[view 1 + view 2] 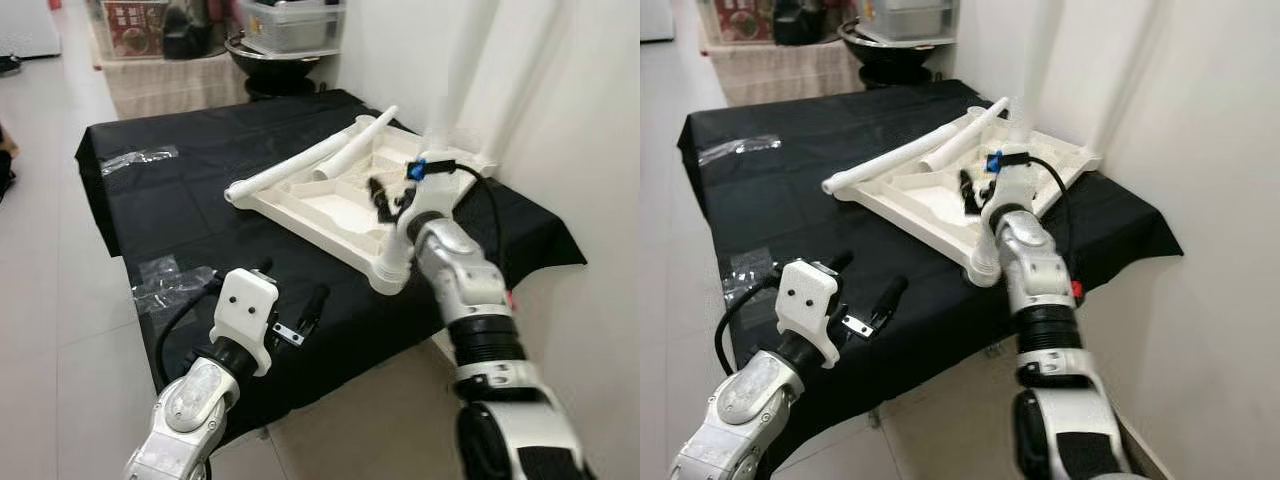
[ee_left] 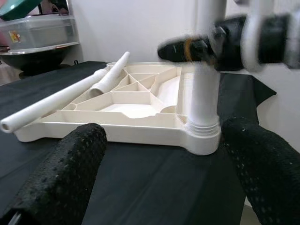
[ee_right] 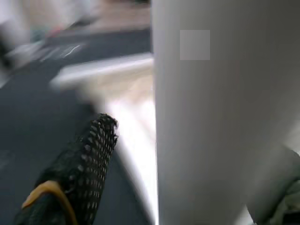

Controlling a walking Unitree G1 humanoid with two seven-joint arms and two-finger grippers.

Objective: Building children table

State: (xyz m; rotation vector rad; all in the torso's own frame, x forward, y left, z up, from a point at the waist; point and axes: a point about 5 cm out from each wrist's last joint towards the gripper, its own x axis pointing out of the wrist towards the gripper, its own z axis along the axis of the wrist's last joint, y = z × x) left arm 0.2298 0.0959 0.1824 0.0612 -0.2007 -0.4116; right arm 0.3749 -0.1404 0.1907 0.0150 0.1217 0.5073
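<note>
Blurred white leg [image 3: 211, 117] hides most of right claw [image 1: 385, 200].

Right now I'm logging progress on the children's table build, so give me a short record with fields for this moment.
surface: black cloth over a table
tabletop: white ribbed tabletop, upside down on the cloth
upright leg: white leg standing in the near corner socket
loose legs: two white legs lying across the tabletop
right gripper: right gripper at the upright leg, one finger beside it
left gripper: left gripper open, over the near cloth, holding nothing
plastic wrappers: clear plastic wrappers on the cloth
</note>
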